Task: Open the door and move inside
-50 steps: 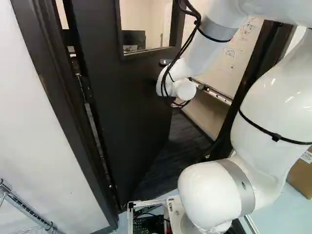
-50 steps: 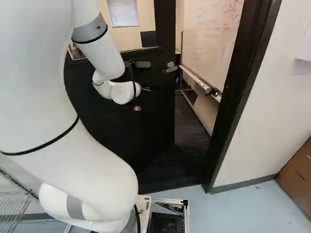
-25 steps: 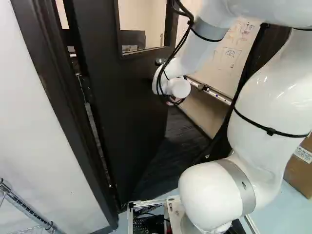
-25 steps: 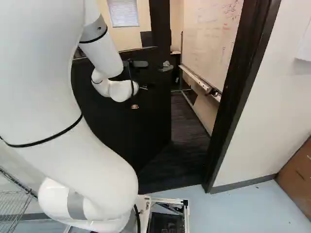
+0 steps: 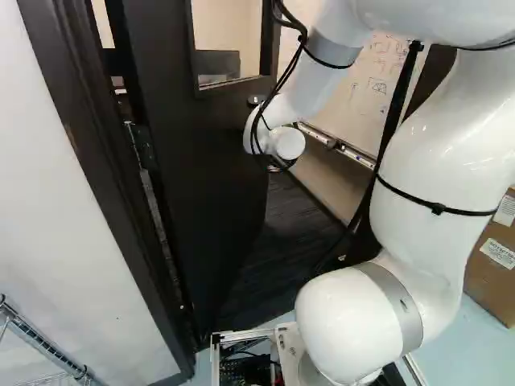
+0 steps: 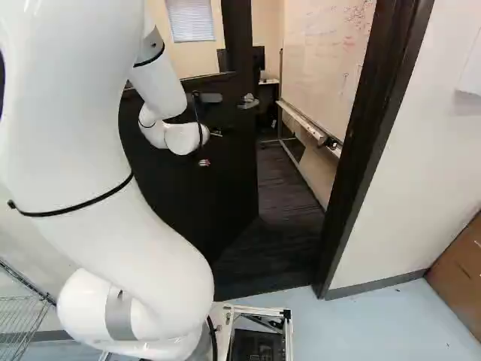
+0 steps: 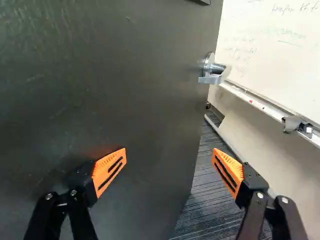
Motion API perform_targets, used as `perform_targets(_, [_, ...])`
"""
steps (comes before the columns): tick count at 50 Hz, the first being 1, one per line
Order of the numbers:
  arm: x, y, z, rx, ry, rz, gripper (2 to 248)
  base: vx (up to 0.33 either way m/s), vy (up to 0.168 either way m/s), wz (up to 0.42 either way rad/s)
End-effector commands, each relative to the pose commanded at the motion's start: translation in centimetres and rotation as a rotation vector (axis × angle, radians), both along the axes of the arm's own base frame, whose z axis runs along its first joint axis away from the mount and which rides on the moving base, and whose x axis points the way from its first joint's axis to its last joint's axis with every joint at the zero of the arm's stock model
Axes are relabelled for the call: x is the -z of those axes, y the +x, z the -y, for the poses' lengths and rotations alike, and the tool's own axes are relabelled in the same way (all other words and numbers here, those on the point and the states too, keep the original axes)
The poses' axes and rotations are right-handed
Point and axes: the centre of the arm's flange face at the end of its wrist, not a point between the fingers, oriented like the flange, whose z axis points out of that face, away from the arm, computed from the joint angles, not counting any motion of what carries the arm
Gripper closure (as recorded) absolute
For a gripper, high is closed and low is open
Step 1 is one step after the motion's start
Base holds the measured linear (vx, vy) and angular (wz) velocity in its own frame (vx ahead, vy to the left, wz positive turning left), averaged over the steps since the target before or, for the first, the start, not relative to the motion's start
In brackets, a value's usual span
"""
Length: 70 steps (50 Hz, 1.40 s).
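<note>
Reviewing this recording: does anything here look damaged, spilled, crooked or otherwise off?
Nothing stands out. The door is partly open, which suits the task, and its lever handle looks intact. The tool is open in front of the door, gripping nothing. No spill shows on the visible part of the carpet.

White walls (image 6: 413, 143) with a dark baseboard (image 6: 379, 283) flank a dark door frame (image 6: 368, 143). The near floor (image 6: 376, 323) is pale blue; beyond the frame lies dark, streaked flooring (image 6: 289, 188). Inside, a whiteboard (image 6: 323, 60) bears handwriting above a metal tray (image 6: 303, 121), and blinds (image 6: 189, 20) cover a window. Nearer stand a wire rack (image 5: 40, 343), a cardboard box (image 5: 487, 281) and a brown cabinet (image 6: 462, 263).
</note>
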Motion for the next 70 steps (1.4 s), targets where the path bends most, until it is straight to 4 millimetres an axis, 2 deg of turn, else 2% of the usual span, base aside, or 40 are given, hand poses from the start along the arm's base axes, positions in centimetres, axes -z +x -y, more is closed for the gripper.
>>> perform_targets(70, [0.4,5.8,-9.9,-0.184,-0.014,0.026,3,0.0,0.0,0.0])
